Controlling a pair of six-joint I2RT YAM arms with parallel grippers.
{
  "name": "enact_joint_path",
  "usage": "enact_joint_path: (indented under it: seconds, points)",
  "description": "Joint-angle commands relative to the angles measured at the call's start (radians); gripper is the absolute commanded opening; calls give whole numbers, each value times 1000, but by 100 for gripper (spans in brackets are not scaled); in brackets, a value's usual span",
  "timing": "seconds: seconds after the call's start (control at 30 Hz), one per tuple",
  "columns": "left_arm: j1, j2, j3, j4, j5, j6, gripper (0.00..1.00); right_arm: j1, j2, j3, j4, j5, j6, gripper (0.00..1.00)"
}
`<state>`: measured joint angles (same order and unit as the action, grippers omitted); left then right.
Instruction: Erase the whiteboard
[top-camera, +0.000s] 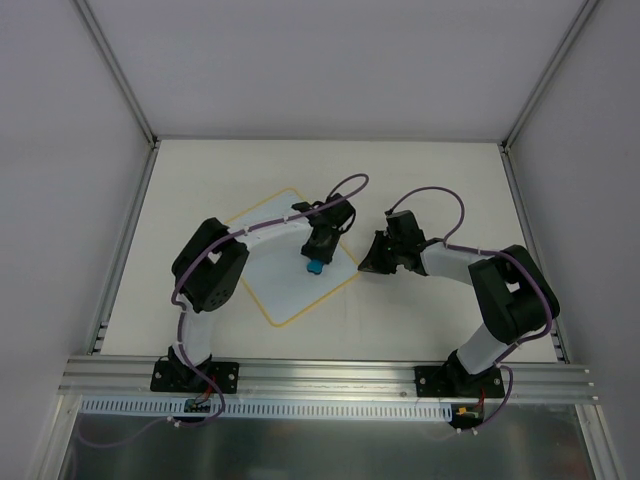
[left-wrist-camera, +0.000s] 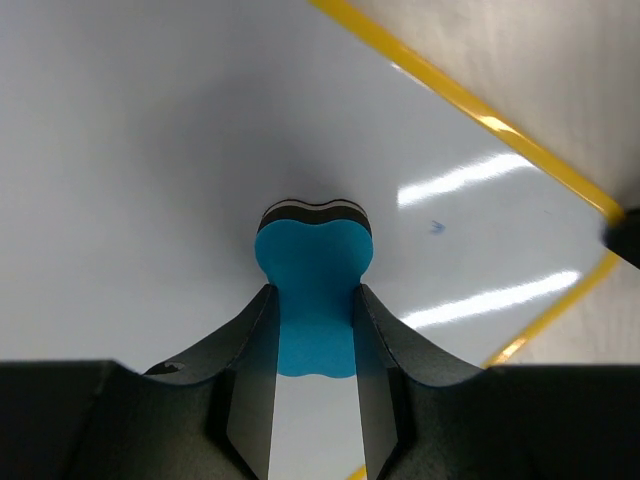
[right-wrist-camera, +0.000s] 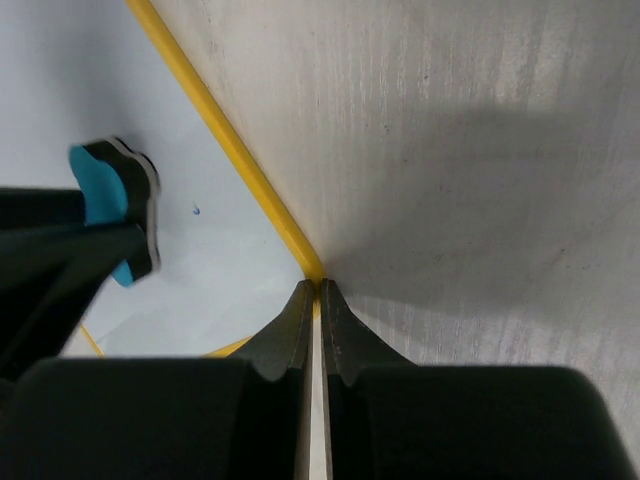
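Nearby, a blue eraser (left-wrist-camera: 315, 255) is clamped between the fingers of the left gripper (top-camera: 316, 258), its layered dark end set against the whiteboard (top-camera: 285, 295). The right gripper (right-wrist-camera: 318, 292) is closed on the whiteboard's thin edge, its tips at the board's yellow border (right-wrist-camera: 240, 160) near the right corner. The whiteboard lies flat, turned cornerwise, mid-table (top-camera: 430, 180). Its surface is almost clean, with one small blue mark (left-wrist-camera: 437, 228) near the eraser.

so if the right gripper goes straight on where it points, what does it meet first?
The yellow border of the whiteboard. The shut right gripper points at it near a corner, tips closed on it. Beyond: the blue eraser in the left gripper.
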<state>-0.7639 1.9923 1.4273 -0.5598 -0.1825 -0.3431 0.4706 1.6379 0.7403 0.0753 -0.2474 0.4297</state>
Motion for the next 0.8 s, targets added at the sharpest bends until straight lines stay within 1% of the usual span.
enact_joint_path:
  seconds: [0.0, 0.07, 0.13, 0.23, 0.47, 0.77]
  points:
    - [-92, 103, -28, -109, 179, -65, 0, -10, 45, -51, -123, 108, -29, 0]
    - [-109, 115, -2, -111, 179, -68, 0, -12, 42, -56, -123, 109, -29, 0]
    - [-101, 122, 21, -109, 155, -68, 0, -13, 42, -58, -123, 108, -29, 0]
    - [-87, 140, 83, -111, 114, -62, 0, -13, 42, -59, -123, 102, -28, 0]
    - [-78, 229, 260, -118, 66, -60, 0, -13, 39, -64, -123, 103, -25, 0]
    - [-65, 293, 349, -117, 37, -109, 0, -15, 34, -70, -123, 105, -23, 0]
